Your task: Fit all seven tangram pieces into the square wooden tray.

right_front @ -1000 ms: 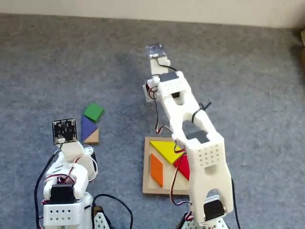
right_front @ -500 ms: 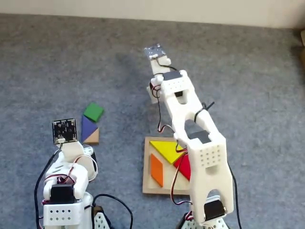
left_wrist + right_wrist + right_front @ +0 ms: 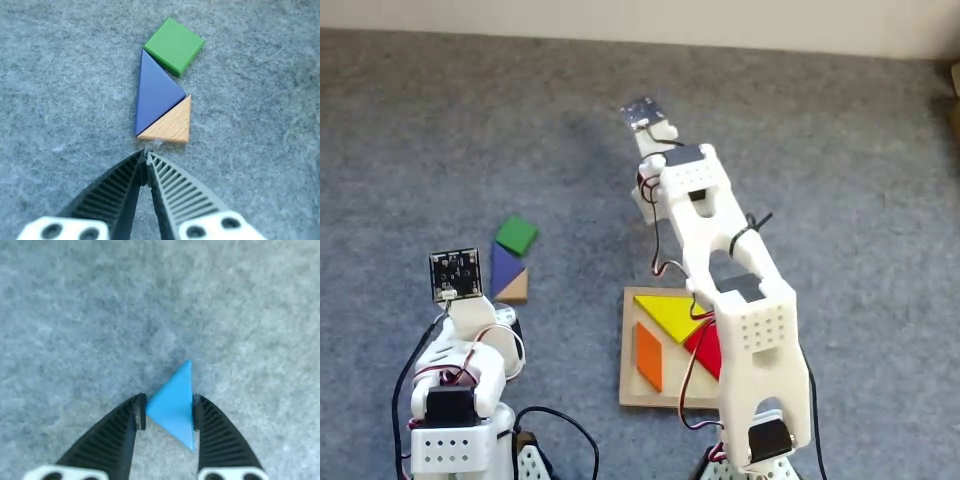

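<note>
My right gripper [image 3: 168, 407] is shut on a light blue triangle [image 3: 176, 390], one finger at its corner and one against its long edge, over the grey carpet beyond the tray. The square wooden tray [image 3: 628, 392] holds a yellow triangle [image 3: 668, 316], an orange parallelogram [image 3: 648, 355] and a red triangle [image 3: 705, 352], partly under the right arm [image 3: 720, 260]. My left gripper [image 3: 146, 154] is shut and empty, its tips just short of a wooden triangle [image 3: 170, 125]. That triangle touches a dark blue triangle [image 3: 155, 95], with a green square [image 3: 174, 45] beyond it.
Grey carpet covers the whole table. The green square [image 3: 516, 236], dark blue triangle [image 3: 502, 268] and wooden triangle [image 3: 516, 287] lie to the left of the tray. A pale wall strip runs along the far edge.
The right arm has shifted slightly to the right and away over the carpet beyond the tray. The left arm and the pieces beside it have not moved.
</note>
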You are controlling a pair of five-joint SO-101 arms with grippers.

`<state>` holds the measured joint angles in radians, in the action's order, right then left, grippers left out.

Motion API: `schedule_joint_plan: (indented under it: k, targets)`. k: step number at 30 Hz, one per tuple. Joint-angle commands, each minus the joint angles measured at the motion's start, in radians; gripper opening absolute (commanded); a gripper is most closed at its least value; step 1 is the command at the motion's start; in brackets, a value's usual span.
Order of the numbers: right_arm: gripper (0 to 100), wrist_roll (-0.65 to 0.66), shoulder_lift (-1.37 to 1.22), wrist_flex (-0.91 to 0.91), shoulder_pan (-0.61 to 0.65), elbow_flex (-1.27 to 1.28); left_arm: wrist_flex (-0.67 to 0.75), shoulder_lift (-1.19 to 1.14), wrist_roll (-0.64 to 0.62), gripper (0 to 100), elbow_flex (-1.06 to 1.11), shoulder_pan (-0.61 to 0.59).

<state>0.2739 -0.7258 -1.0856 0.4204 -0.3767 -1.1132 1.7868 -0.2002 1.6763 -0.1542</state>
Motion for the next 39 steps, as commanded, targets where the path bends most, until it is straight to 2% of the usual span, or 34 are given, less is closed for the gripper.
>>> schedule_joint_plan:
  k: [1,14,21,23,27,33,39]
  targets:
    - [8.1,0.017,0.042,-0.076,0.012,-0.005,-0.002,0.002,0.006,0,0.021,-0.015]
    - [8.1,0.023,0.367,-0.387,0.016,-0.002,-0.002,0.002,0.006,0,0.021,-0.015]
    - [8.1,0.158,0.515,-0.653,0.039,-0.001,-0.002,0.002,0.006,0,0.021,-0.015]
    - [8.1,0.172,0.547,-0.679,0.041,0.010,-0.002,0.002,0.006,0,0.021,-0.015]
    - [8.1,0.241,0.662,-0.674,0.044,0.168,-0.002,0.002,0.006,0,0.021,-0.015]
    - [8.2,0.365,0.972,-0.665,0.064,0.507,-0.002,0.002,0.006,0,0.021,-0.015]
    - [8.2,0.502,1.293,-0.544,0.064,0.903,-0.002,0.002,0.006,0,0.021,-0.015]
